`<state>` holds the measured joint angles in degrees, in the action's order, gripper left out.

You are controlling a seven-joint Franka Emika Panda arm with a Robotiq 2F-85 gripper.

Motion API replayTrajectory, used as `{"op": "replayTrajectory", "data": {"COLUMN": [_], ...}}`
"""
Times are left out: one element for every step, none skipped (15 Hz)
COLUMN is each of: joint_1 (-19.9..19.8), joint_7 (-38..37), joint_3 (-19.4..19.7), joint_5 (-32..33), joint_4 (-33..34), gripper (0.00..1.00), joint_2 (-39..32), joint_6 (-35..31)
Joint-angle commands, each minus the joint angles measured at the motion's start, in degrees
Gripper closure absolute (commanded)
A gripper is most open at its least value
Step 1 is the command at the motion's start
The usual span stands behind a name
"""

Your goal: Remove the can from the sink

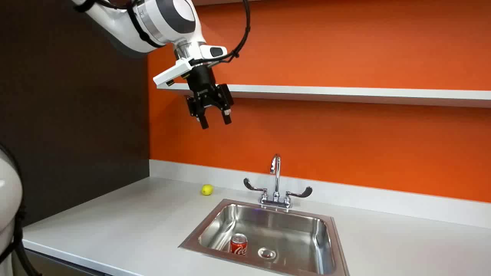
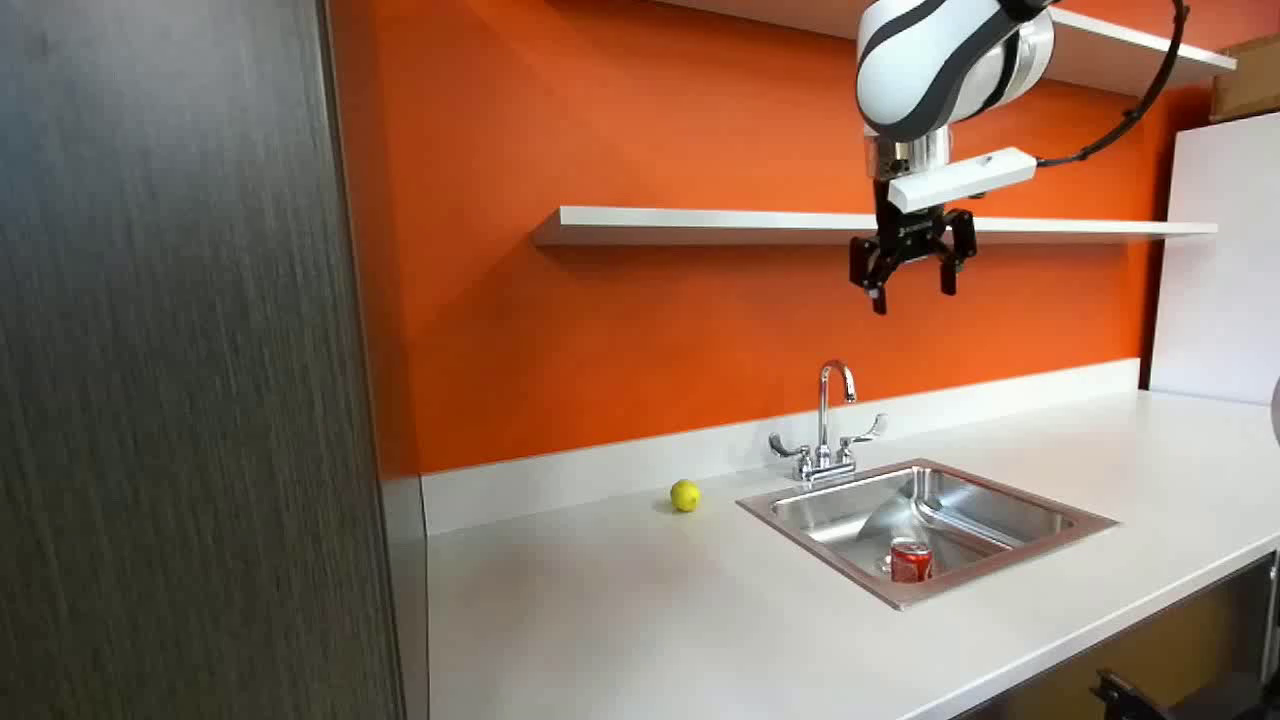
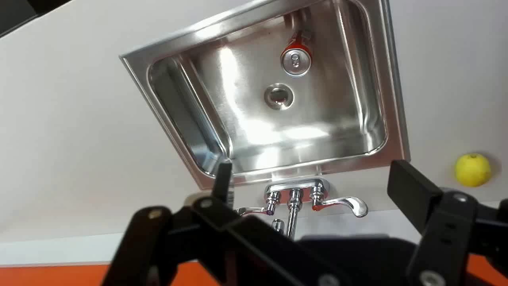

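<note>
Well below the fingers point(image 1: 227, 118) of the gripper point(image 1: 216, 124), the can point(image 1: 238, 244) stands upright in the sink point(image 1: 210, 222), lid uppermost. The fingers are spread apart, with nothing held between them. In the wrist view the faucet point(image 3: 295, 196) appears in line with their gap, whereas the can lies beyond the fingertips, past the drain point(image 3: 279, 96). The step in hand is judged to be the approach, with grasp and removal yet to come. The next move should carry the fingers away from the faucet side until they are above the can, then lower them astride it, clear of the sink's walls, before they close.
</note>
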<state>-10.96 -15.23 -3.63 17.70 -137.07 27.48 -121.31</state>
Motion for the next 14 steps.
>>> {"op": "replayTrajectory", "data": {"joint_1": [0.9,0.9,0.9,0.9,1.6,2.3,2.9,3.4,3.9,4.2,4.5,4.6,4.5,4.3], "joint_7": [-0.3,-0.3,-0.3,-0.3,2.4,4.8,7.3,9.6,11.9,14.0,16.0,17.2,18.1,17.9], "joint_3": [0.8,0.8,0.8,0.8,1.9,3.1,4.2,5.3,6.4,7.4,8.4,9.0,9.3,9.2], "joint_5": [0.4,0.4,0.4,0.4,0.0,-0.8,-1.5,-1.9,-2.5,-2.9,-3.6,-4.3,-4.8,-4.8], "joint_4": [0.1,0.1,0.1,0.1,0.0,-0.3,-0.6,-1.1,-1.7,-2.1,-2.4,-2.6,-2.6,-2.6], "gripper": [0.00,0.00,0.00,0.00,0.00,0.00,0.00,0.00,0.00,0.00,0.00,0.00,0.00,0.00], "joint_2": [-0.1,-0.1,-0.1,-0.1,-0.9,-1.4,-2.1,-2.8,-3.6,-4.6,-5.6,-6.9,-8.2,-9.5], "joint_6": [0.2,0.2,0.2,0.2,-1.3,-3.0,-4.6,-6.5,-8.7,-10.4,-11.8,-12.3,-12.1,-11.7]}}
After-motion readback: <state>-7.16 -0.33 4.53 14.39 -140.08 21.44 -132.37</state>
